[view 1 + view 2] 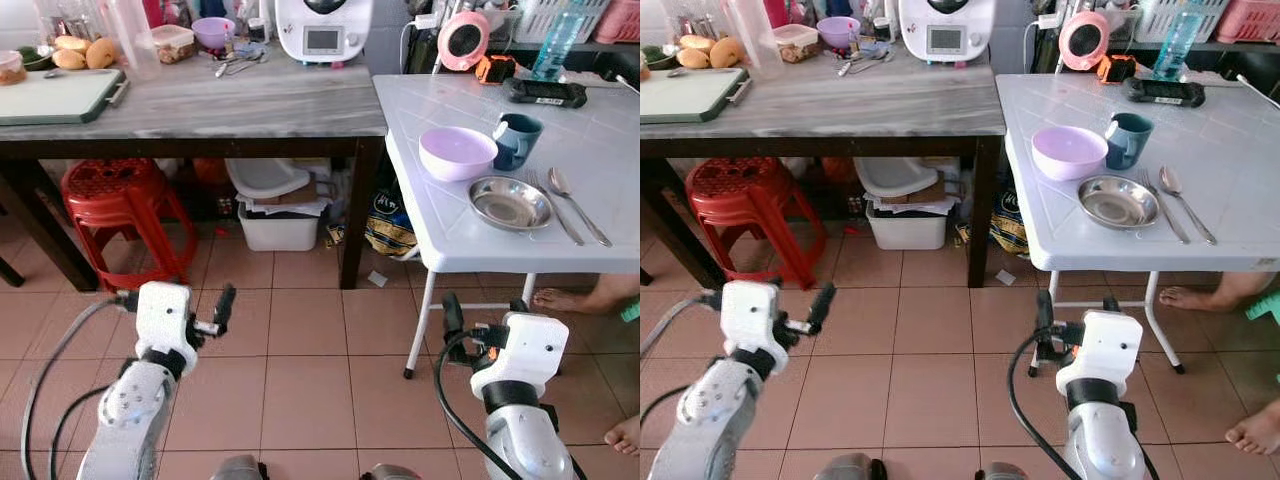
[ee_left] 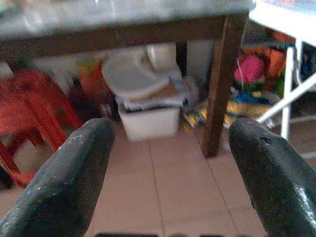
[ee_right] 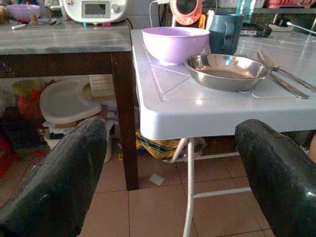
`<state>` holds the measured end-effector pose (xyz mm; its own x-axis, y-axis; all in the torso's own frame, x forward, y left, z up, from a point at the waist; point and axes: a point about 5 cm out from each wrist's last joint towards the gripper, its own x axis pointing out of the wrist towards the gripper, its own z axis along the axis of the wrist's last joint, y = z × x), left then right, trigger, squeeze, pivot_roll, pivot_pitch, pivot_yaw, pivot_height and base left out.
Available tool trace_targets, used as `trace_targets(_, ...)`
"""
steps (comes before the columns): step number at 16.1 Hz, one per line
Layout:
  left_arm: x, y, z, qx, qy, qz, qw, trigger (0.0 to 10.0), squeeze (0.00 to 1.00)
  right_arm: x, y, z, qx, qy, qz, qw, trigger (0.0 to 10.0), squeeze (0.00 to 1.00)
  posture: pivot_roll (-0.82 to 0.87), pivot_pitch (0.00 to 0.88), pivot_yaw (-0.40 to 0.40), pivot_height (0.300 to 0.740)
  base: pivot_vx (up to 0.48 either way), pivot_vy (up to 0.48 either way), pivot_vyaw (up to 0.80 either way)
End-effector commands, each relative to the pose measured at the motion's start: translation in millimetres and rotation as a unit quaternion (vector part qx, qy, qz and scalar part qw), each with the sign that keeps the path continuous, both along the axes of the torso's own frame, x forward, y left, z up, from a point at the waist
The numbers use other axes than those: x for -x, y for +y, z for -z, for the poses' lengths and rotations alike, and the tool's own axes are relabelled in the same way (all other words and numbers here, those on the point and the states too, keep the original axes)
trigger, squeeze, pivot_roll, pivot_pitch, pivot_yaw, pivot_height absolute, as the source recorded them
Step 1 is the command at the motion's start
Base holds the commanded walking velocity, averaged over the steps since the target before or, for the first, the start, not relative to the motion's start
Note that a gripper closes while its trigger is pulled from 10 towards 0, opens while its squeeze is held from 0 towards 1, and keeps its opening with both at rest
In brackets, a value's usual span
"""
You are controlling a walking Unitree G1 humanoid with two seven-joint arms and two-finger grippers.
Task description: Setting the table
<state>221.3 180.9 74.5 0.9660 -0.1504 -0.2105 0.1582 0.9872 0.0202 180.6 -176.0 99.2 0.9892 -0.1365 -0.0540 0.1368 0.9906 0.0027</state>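
Note:
On the white folding table (image 1: 470,235) stand a purple bowl (image 1: 457,152), a dark teal mug (image 1: 517,139) and a steel plate (image 1: 509,202). A fork (image 1: 553,206) and a spoon (image 1: 576,203) lie just right of the plate. Both arms are held at about table-top height over the tiled floor, short of the table. My left gripper (image 2: 168,173) is open with nothing between its fingers and faces the space under the wooden table. My right gripper (image 3: 170,173) is open and empty too, facing the white table's near edge.
A long wooden table (image 1: 230,105) on the left holds a kitchen appliance (image 1: 322,28), a cutting board (image 1: 55,95), bread rolls and containers. Under it are a red stool (image 1: 118,200) and a white bin (image 1: 280,225). A person's bare feet (image 1: 570,298) rest under the white table.

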Motion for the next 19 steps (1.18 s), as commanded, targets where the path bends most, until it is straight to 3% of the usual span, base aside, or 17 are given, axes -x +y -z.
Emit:
trace_targets(1,-3.7,4.3,-1.3,0.007,0.003,-0.010,1.000,10.0,0.00,-2.5,0.6,0.7,-0.006,0.003,-0.002,1.000,10.0,0.00,-0.01,0.000,0.033,0.740,0.000,0.000,0.00)
trace_targets(5,-6.6,1.9,-8.5,0.014,-0.008,0.001,1.000,10.0,0.00,-11.8,4.8,-5.9,-0.010,-0.013,-0.016,1.000,10.0,0.00,-0.01,0.000,0.032,0.740,0.000,0.000,0.00)
trace_targets(12,-10.7,-3.0,-18.4,0.011,-0.035,-0.005,0.999,10.0,0.00,-12.1,6.9,-4.7,0.003,-0.008,-0.025,1.000,10.0,0.00,-0.01,0.000,0.027,0.740,0.000,0.000,0.00)
trace_targets(19,-14.8,-5.9,-23.3,0.004,-0.043,-0.002,0.999,10.0,0.00,-13.9,7.7,-7.4,-0.001,-0.014,-0.034,0.999,10.0,0.00,-0.02,0.000,0.031,0.740,0.000,-0.441,0.00)
